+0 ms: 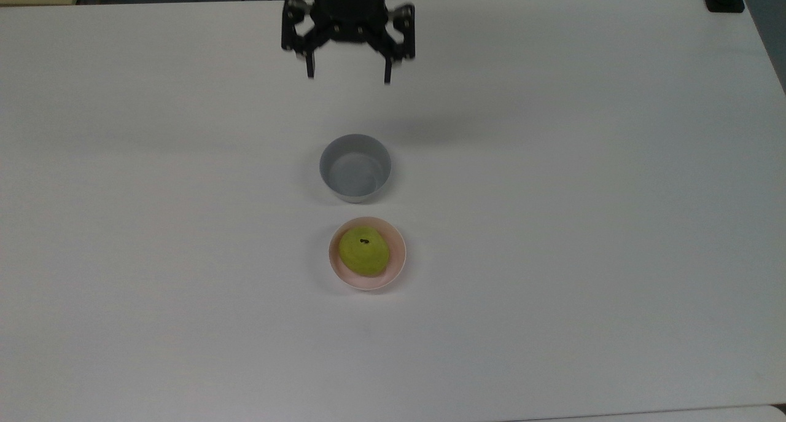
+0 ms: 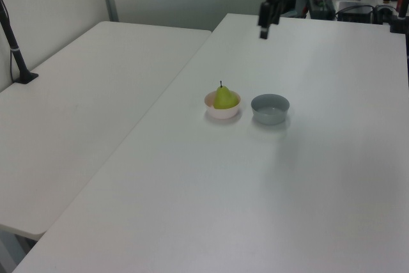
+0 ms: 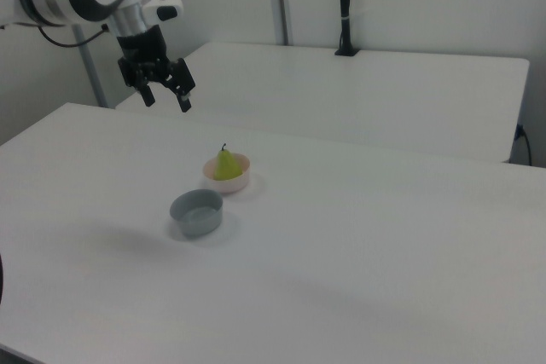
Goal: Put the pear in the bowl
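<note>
The yellow-green pear [image 1: 363, 250] [image 2: 223, 98] [image 3: 225, 164] stands upright, stem up, inside the shallow pale pink bowl [image 1: 396, 263] [image 2: 213, 110] [image 3: 241, 181]. My gripper [image 1: 347, 74] [image 2: 263, 32] [image 3: 166, 100] hangs high above the table, far from the pear and past the grey bowl at the top view's upper edge. It is open, fingers spread wide, with nothing between them.
A deeper grey bowl [image 1: 355, 167] [image 2: 270, 108] [image 3: 196, 212] stands empty right beside the pink one. A second white table [image 2: 83, 94] adjoins this one, with a black post [image 2: 14, 49] [image 3: 344, 6] clamped at its far side.
</note>
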Action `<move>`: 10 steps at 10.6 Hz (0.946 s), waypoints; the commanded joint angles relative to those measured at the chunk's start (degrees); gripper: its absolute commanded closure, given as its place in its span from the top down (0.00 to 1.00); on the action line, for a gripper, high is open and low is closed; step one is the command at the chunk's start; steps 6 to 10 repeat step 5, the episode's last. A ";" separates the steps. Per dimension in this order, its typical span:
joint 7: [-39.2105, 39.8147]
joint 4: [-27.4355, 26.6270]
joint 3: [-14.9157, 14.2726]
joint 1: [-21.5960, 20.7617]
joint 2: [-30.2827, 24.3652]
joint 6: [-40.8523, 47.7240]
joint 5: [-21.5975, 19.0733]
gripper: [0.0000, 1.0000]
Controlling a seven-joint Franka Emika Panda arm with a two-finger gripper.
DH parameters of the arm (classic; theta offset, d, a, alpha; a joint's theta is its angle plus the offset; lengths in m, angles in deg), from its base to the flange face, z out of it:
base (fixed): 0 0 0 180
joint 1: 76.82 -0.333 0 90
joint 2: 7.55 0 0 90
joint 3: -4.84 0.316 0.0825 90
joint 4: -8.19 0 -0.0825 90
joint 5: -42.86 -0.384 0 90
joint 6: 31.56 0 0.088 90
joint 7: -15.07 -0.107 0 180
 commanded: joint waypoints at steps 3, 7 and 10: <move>6.32 -2.58 -0.78 2.33 -8.69 13.74 -1.32 1.00; 6.05 -2.32 -0.87 2.42 -8.70 14.01 -1.14 1.00; 6.05 -2.32 -0.87 2.42 -8.70 14.01 -1.14 1.00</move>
